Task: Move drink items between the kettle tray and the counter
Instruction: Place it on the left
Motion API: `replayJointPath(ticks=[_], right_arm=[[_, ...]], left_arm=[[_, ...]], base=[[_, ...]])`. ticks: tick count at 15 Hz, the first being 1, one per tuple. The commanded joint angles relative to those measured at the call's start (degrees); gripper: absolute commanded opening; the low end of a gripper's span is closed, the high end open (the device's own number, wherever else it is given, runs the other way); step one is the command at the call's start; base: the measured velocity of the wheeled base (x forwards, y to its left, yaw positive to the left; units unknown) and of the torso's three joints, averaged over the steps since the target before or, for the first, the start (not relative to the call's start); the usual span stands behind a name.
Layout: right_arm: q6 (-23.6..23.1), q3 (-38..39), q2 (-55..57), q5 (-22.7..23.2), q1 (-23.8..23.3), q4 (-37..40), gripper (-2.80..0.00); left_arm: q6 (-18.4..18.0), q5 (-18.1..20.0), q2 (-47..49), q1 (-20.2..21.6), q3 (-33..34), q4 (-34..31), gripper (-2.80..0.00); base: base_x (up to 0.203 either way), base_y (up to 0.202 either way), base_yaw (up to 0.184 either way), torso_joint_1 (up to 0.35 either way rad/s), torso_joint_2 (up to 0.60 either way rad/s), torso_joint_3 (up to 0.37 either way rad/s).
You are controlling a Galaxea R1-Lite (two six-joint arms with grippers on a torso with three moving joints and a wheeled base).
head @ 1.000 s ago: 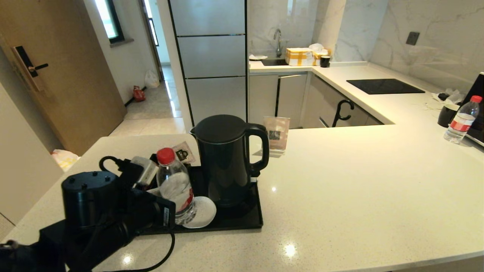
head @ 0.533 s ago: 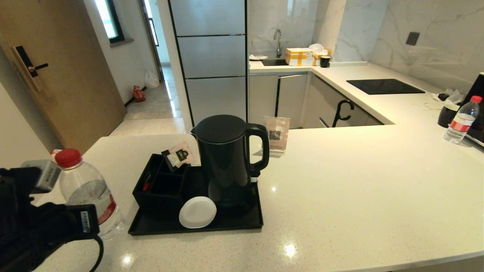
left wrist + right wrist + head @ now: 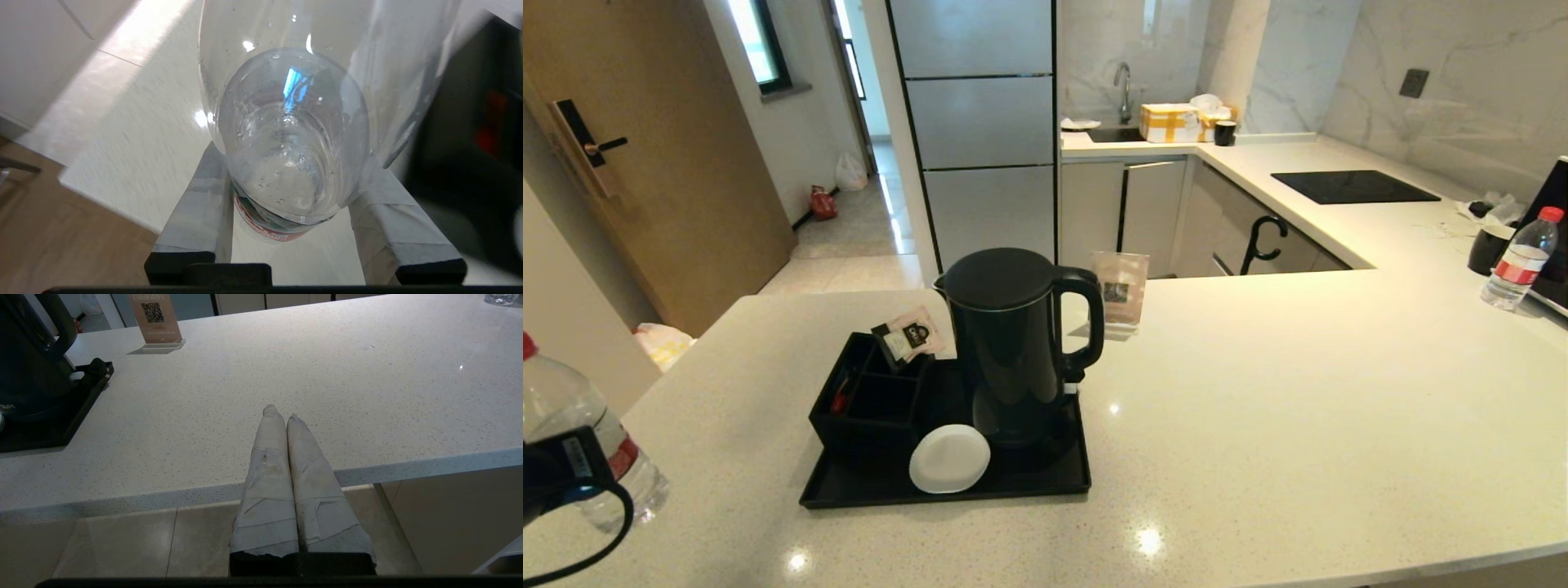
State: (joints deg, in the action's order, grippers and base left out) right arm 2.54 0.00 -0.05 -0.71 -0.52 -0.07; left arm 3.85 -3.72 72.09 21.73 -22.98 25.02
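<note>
Kitchen setting: a pale speckled stone counter [image 3: 1258, 392] runs in an L across the head view, a black hob panel [image 3: 1354, 186] set into it at upper right.

The water bottle [image 3: 572, 441], clear plastic with a red-white label, sits at the far left edge of the head view, over the counter's left end and well apart from the kettle tray [image 3: 1029, 482]. Whether its base touches the counter cannot be told. The left gripper [image 3: 294, 204] has it: in the left wrist view the 2 taped fingers [image 3: 200, 208] stand partly open and press either side of the body at the label band. Judgement: the bottle is light, part-filled, thin-walled and smooth; it will dent under a hard squeeze and slosh if swung, so the label band is the sound place to hold. Only the black wrist block and a cable loop show at lower left of the head view.

The black kettle [image 3: 1013, 343] stands on the tray at centre frame, beside the compartmented box [image 3: 870, 404] and the white coaster [image 3: 949, 459]. A 2nd bottle [image 3: 1521, 260] stands at far right.

The right gripper [image 3: 279, 412] is parked at the counter's near edge, fingers pressed together, holding nothing.
</note>
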Motion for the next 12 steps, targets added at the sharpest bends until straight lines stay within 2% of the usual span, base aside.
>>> replayJointPath(ticks=[1, 3, 7, 9, 12], right_arm=[[0.0, 0.0, 0.0, 0.0, 0.0, 0.0, -2.80], [0.0, 0.0, 0.0, 0.0, 0.0, 0.0, -2.80], [0.0, 0.0, 0.0, 0.0, 0.0, 0.0, -2.80], [0.0, 0.0, 0.0, 0.0, 0.0, 0.0, -2.80], [0.0, 0.0, 0.0, 0.0, 0.0, 0.0, -2.80]], left_arm=[[-0.7, -1.3, 12.2, 1.0, 0.2, 10.4, -2.80], [-2.7, -2.8, 19.9, 0.7, 0.2, 19.4, -2.80], [-8.4, -3.3, 34.6, -1.7, -0.9, 36.6, -2.80], [-11.0, -3.4, 39.6, -3.2, -1.5, 41.4, -2.80], [-11.3, -3.4, 42.4, -3.6, -2.5, 42.1, -2.80]], base=[[0.000, 0.000, 0.000, 0.000, 0.00, 0.000], [0.000, 0.000, 0.000, 0.000, 0.00, 0.000], [0.000, 0.000, 0.000, 0.000, 0.00, 0.000], [0.000, 0.000, 0.000, 0.000, 0.00, 0.000], [0.000, 0.000, 0.000, 0.000, 0.00, 0.000]])
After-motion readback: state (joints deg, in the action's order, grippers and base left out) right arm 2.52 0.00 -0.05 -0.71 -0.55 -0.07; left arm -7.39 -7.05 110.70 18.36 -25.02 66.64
